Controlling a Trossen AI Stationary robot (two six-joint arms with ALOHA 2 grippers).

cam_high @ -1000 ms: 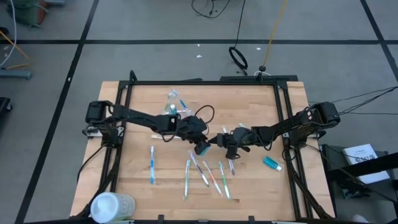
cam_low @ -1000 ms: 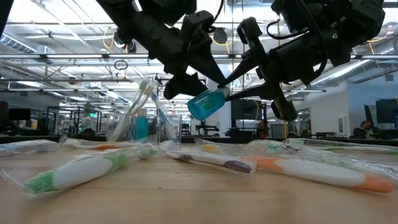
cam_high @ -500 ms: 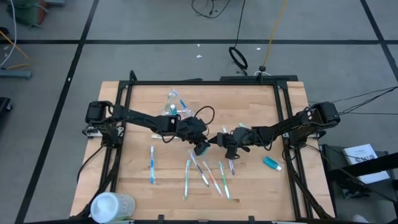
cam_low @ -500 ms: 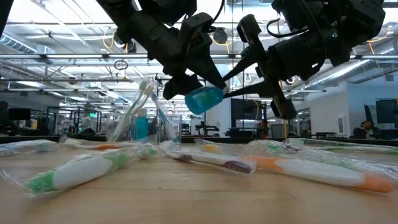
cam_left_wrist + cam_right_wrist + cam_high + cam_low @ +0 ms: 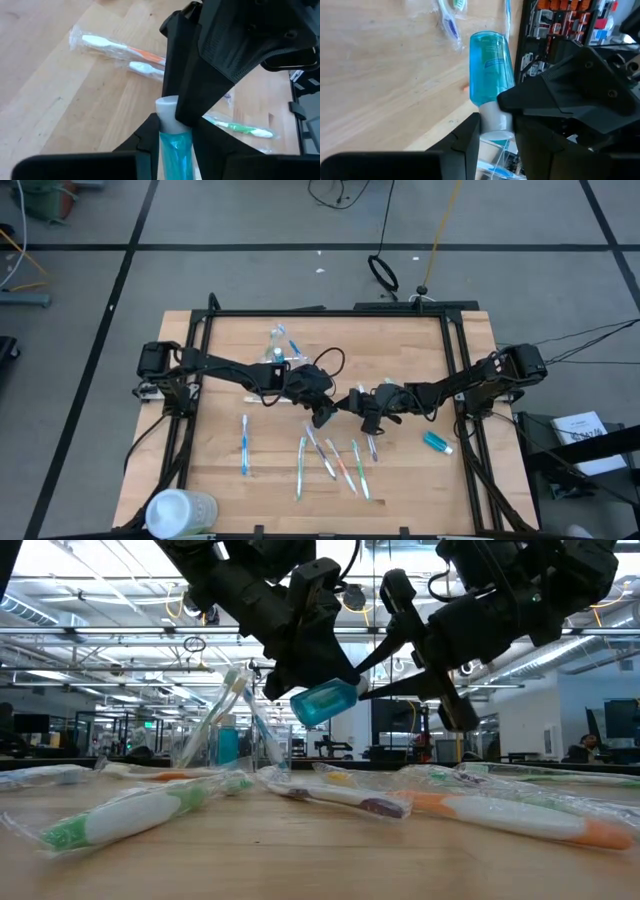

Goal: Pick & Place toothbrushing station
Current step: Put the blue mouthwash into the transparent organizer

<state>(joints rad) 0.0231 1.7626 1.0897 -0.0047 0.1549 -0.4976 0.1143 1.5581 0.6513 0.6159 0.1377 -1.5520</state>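
Nearest in the low view, wrapped toothbrushes lie across the front of the table, green-tipped at one side and orange-tipped at the other, with bare wood between them and the front edge. Above them, clear of the wood, a teal tube hangs tilted in the air at mid-table. The left gripper pinches its teal body, and the right gripper is pressed on its white cap from the opposite side, so the two arms meet tip to tip. Under the tube the wood is bare; the fan of brushes starts just nearer the front. A lone blue brush lies well apart toward the left side. A second tube rests near the right rail. A white container sits at the front left corner. Farther back, the clear cup stands with brushes in it, with open board around it up to the rear edge.
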